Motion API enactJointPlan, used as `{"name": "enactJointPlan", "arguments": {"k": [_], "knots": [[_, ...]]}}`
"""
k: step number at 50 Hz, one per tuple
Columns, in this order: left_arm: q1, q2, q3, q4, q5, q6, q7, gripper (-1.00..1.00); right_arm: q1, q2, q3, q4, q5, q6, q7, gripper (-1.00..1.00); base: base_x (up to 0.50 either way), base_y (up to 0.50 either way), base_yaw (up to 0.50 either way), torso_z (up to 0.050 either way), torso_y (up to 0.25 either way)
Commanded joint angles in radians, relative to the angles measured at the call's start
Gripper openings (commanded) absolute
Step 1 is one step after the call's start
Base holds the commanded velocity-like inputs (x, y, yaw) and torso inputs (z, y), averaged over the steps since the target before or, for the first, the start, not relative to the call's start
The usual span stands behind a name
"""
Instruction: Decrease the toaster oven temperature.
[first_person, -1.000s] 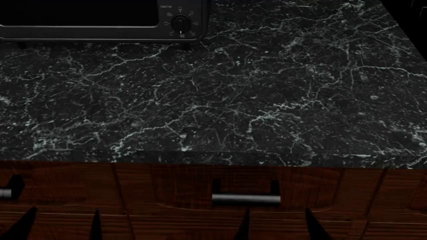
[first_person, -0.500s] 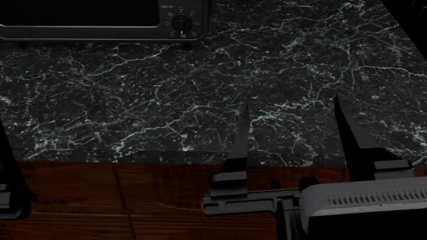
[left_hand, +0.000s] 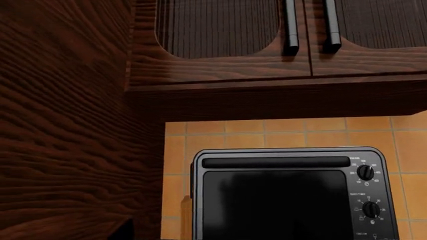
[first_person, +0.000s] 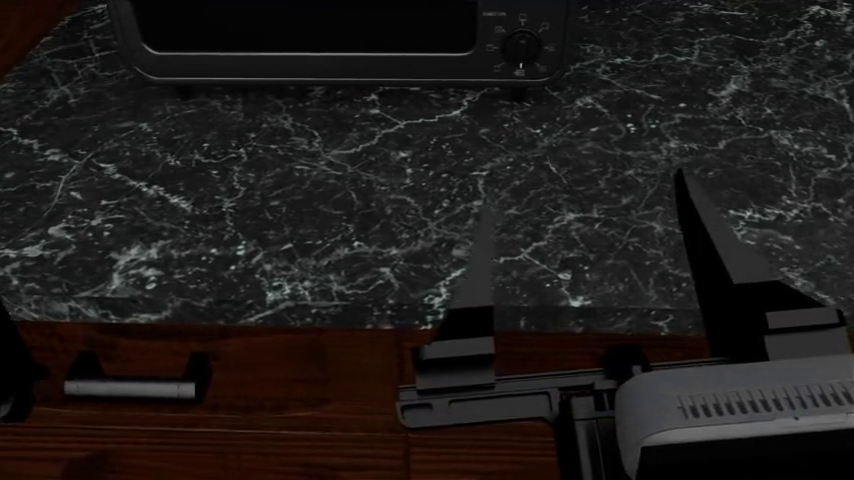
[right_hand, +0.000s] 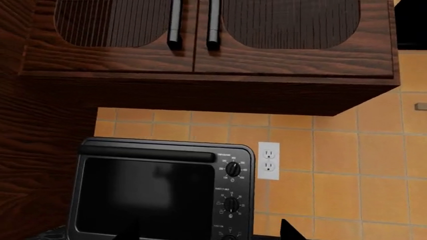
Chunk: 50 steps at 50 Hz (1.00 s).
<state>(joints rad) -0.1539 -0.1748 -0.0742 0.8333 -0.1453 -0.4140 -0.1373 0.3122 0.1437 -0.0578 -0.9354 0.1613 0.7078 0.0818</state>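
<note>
The toaster oven (first_person: 334, 40) is a black box with a dark glass door at the back of the counter, with one knob (first_person: 521, 44) showing on its right side. My right gripper (first_person: 594, 250) is open and empty above the counter's front edge, far from the oven. In the right wrist view the oven (right_hand: 153, 190) faces me with three knobs in a column: top (right_hand: 233, 169), middle (right_hand: 231, 204), bottom (right_hand: 230, 237). The open fingertips (right_hand: 290, 231) frame its lower part. The left wrist view shows the oven (left_hand: 280, 200) and two knobs (left_hand: 365, 172). Only a dark sliver of my left gripper (first_person: 7, 370) shows.
Black marble counter (first_person: 267, 220) with a wooden drawer front and metal handle (first_person: 127, 389) below it. Wooden upper cabinets (right_hand: 200, 45) hang above the oven. A tall wooden panel (left_hand: 67, 125) stands left of it. A white wall outlet (right_hand: 268, 160) sits on the orange tiles.
My right gripper has risen into the head view over the counter's front edge. The view has shifted, so the toaster oven now sits nearer the middle of the top edge.
</note>
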Motion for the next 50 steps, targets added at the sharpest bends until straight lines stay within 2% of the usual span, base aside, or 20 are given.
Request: {"name": "enactJointPlan", "arguments": {"k": [1, 10, 21, 50], "knots": [[-0.005, -0.007, 0.008, -0.005, -0.005, 0.001, -0.01, 1.0, -0.004, 0.009, 0.003, -0.004, 0.015, -0.002, 0.01, 1.0, 0.0, 0.5, 0.0, 0.0, 0.0], [0.002, -0.013, 0.008, -0.011, -0.014, 0.015, -0.014, 1.0, -0.006, 0.01, 0.005, -0.005, 0.026, -0.002, 0.023, 1.0, 0.0, 0.5, 0.0, 0.0, 0.0], [-0.002, -0.02, 0.023, -0.009, -0.015, 0.007, -0.024, 1.0, -0.007, -0.019, 0.068, -0.014, 0.09, 0.014, 0.048, 1.0, 0.04, 0.0, 0.0, 0.0, 0.0], [0.002, -0.043, 0.035, -0.001, -0.036, 0.012, -0.052, 1.0, -0.027, 0.008, 0.07, -0.024, 0.14, -0.013, 0.072, 1.0, 0.4, 0.0, 0.0, 0.0, 0.0]]}}
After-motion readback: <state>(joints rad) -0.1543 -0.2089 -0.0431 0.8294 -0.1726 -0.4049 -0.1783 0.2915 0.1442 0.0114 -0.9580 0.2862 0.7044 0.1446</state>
